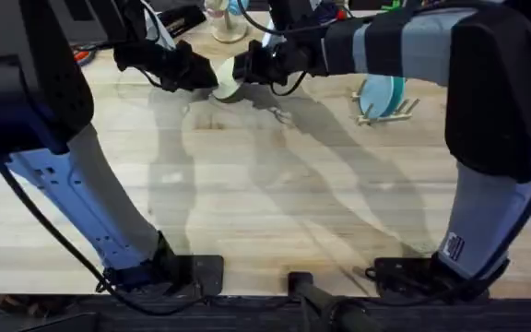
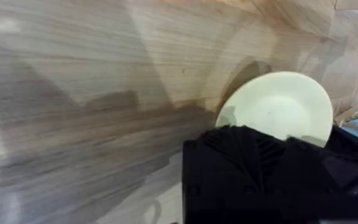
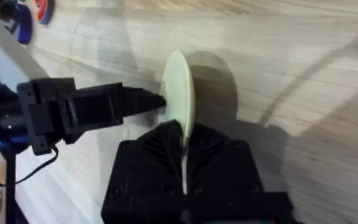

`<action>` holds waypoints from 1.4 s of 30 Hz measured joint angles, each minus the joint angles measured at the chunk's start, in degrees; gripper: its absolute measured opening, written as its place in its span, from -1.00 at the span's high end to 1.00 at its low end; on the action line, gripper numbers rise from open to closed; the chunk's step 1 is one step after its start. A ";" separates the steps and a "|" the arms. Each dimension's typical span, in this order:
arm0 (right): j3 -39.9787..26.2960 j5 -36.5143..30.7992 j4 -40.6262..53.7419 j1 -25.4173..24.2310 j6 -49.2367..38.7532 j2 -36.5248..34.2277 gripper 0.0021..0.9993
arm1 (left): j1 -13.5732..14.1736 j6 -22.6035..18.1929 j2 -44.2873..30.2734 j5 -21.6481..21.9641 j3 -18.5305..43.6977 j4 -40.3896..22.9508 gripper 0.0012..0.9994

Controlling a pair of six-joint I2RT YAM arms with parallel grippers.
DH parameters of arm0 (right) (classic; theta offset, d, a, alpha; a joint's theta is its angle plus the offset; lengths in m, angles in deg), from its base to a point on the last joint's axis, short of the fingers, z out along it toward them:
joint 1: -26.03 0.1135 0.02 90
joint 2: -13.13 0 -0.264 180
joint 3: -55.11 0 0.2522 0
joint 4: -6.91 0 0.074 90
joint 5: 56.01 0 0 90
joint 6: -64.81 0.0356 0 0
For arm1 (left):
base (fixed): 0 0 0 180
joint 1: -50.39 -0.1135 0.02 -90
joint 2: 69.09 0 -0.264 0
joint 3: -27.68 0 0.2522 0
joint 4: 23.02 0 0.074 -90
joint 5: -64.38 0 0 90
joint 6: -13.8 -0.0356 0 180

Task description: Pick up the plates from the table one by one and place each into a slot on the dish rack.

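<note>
Currently the right gripper is clamped on the cream-yellow plate, held on edge above the tabletop. Left gripper touches its face; jaws shut. Left should back off first, then right carries it to the dish rack, beside the teal-blue plate.

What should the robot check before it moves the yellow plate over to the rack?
1. Right gripper pinches the cream plate by its edge: ok, the rim sits between its fingers.
2. Left gripper has let go of the plate: cannot tell; its tip sits right against the plate.
3. Plate lifted off the table: ok, it stands on edge above the wood.
4. Dish rack has a free slot: cannot tell; the teal plate already stands in it.
5. Path to the rack is open: ok, bare wood lies between.
</note>
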 joint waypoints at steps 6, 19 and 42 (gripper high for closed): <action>-0.03 1.51 0.02 -0.07 0.23 0.00 0.94 | -0.04 -0.95 0.02 0.15 0.21 -0.61 0.92; -0.03 8.69 1.66 -0.72 -2.06 0.07 0.94 | 0.33 -6.83 13.11 14.77 -0.19 -12.09 0.92; -0.03 -0.91 36.17 -5.26 -27.87 26.46 0.94 | 0.33 -10.84 49.86 23.74 -0.19 -33.56 0.92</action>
